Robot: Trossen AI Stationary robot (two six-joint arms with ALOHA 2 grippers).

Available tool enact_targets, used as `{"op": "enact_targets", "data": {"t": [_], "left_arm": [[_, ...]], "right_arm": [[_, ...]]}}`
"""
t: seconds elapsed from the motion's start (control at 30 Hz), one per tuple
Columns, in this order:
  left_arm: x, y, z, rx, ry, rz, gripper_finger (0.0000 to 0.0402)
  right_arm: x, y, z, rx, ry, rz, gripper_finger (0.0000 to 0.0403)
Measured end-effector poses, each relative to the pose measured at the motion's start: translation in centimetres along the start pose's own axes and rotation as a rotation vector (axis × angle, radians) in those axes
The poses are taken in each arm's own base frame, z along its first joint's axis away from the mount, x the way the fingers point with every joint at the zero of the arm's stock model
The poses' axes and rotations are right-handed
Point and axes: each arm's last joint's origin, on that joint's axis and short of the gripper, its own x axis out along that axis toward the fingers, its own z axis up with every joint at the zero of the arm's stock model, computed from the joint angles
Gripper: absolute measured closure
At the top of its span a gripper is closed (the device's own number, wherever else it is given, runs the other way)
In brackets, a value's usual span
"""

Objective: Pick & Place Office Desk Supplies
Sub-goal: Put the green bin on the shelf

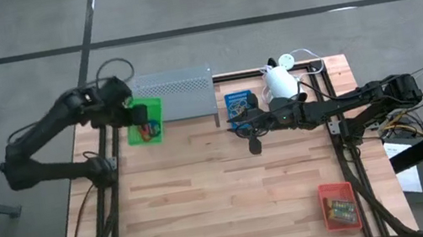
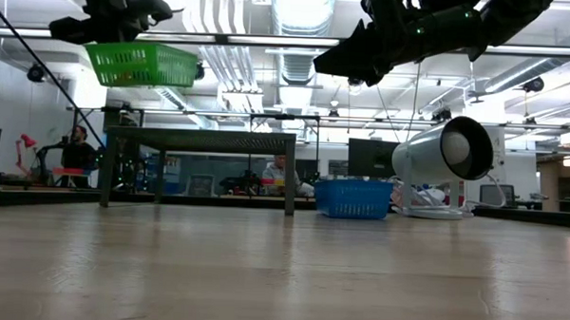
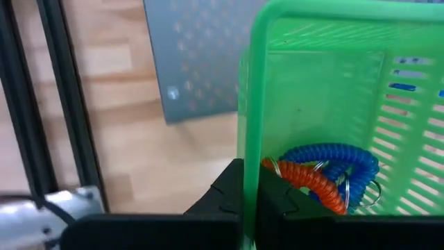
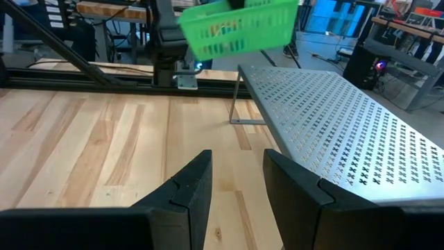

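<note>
Left gripper (image 1: 131, 112) carries a green tray (image 1: 145, 121) above the desk's far left corner, beside the grey shelf (image 1: 174, 95).

The left gripper's fingers are clenched on the green tray's rim, holding it in the air, level with or above the shelf top; a blue loop (image 3: 333, 156) and a red loop (image 3: 305, 177) lie inside. To set it down well, I judge the arm should keep the tray level so the loops stay in, and clear the shelf's edge before lowering. The right gripper (image 1: 253, 141) waits with parted, empty fingers above the desk near the blue tray (image 1: 239, 103) and the white lamp (image 1: 280, 80). The red-orange tray (image 1: 338, 205) sits at the near right corner.
</note>
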Motion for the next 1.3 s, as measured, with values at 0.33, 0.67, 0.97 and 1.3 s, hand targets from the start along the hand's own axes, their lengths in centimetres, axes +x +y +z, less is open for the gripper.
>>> {"op": "enact_targets", "data": {"t": [0.33,0.67,0.97,1.3], "left_arm": [[1.0,2.2,5.5,-0.019,0.088,0.076,0.0388],[1.6,2.3,10.5,-0.055,0.11,0.099,0.0388],[3.9,1.6,12.7,-0.05,0.173,0.125,0.0388],[4.9,1.9,13.6,-0.065,0.161,0.122,0.0388]], "right_arm": [[0.0,0.0,0.0,0.0,0.0,0.001,0.0275],[0.0,0.0,0.0,0.0,0.0,0.0,0.0275],[0.0,0.0,0.0,0.0,0.0,0.0,0.0275],[0.0,0.0,0.0,0.0,0.0,0.0,0.0275]]}}
